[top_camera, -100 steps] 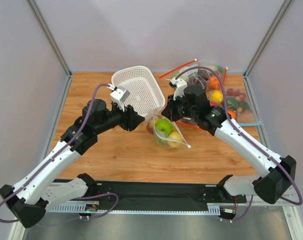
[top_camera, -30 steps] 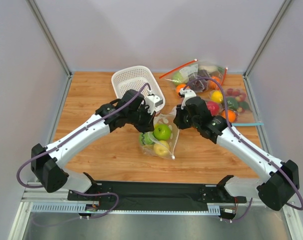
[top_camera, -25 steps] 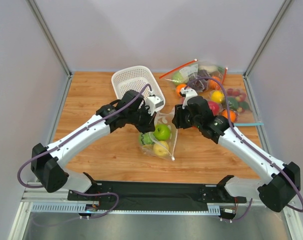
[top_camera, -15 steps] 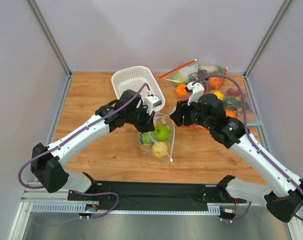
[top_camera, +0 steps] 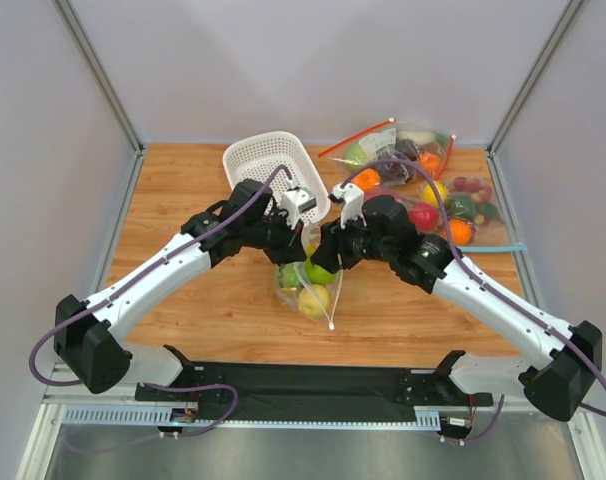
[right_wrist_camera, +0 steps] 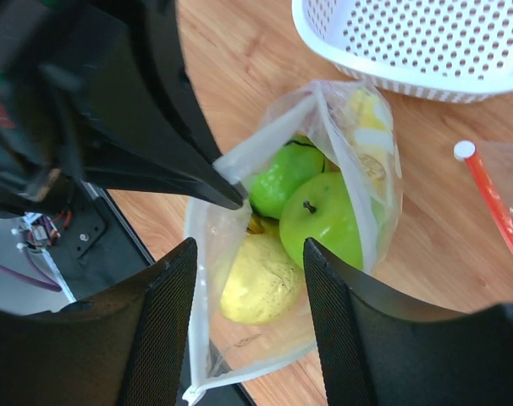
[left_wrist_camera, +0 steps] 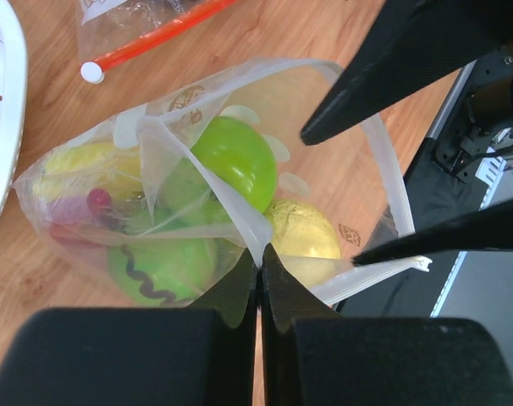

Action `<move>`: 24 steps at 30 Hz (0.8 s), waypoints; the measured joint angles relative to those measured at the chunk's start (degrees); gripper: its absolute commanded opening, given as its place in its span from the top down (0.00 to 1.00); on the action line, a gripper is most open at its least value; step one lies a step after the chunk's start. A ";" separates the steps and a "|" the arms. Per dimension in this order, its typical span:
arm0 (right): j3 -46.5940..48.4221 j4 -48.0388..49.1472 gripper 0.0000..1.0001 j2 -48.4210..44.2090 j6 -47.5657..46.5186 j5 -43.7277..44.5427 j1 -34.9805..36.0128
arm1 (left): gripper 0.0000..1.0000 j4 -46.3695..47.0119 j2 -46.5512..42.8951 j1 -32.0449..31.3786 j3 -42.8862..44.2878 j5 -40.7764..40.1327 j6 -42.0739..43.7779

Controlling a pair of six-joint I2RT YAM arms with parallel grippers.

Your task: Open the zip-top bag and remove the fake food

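Progress looks about half made: the zip-top bag (top_camera: 308, 285), lying just on the near side of the white basket (top_camera: 273, 165), already has its mouth parted. The fake food (left_wrist_camera: 231, 161) all sits inside, so every piece is yet to be lifted out. Your left gripper (left_wrist_camera: 260, 254) has its fingers pressed together on one lip of the mouth. Your right gripper (right_wrist_camera: 250, 245) hangs over the opening with fingers spread wide, holding nothing. The mouth gapes upward, and the bag's long axis seems to run away from the basket's near rim.
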 measured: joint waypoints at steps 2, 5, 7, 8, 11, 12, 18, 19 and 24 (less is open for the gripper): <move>-0.48 0.02 0.45 1.75 -0.04 0.70 0.00 | 1.00 0.02 0.00 0.13 -0.22 0.31 -0.04; -1.01 0.72 0.45 4.42 -0.63 2.25 0.00 | 1.00 0.15 0.00 0.39 -0.42 0.85 -0.17; -1.22 0.92 0.45 5.92 -0.90 3.32 0.00 | 1.00 0.24 0.00 0.48 -0.46 1.05 -0.17; -1.55 1.31 0.45 6.69 -1.05 3.91 0.00 | 1.00 0.28 0.00 0.48 -0.46 1.14 -0.20; -2.84 2.27 0.44 8.28 -1.07 6.49 0.02 | 1.00 0.48 0.00 0.52 -0.48 1.46 -0.20; -3.26 2.40 0.43 8.70 -1.05 7.48 0.02 | 1.00 0.57 0.00 0.55 -0.55 1.55 -0.20; -4.96 5.01 0.34 11.19 -1.22 11.34 0.02 | 1.00 1.14 0.83 1.03 -0.55 1.92 -0.20; -5.09 5.75 0.31 11.54 -1.29 11.41 0.02 | 1.00 1.27 1.09 1.07 -0.55 2.08 -0.22; -6.84 10.08 0.20 12.46 -1.64 10.71 0.02 | 1.00 1.75 2.93 1.29 -0.55 3.13 -0.20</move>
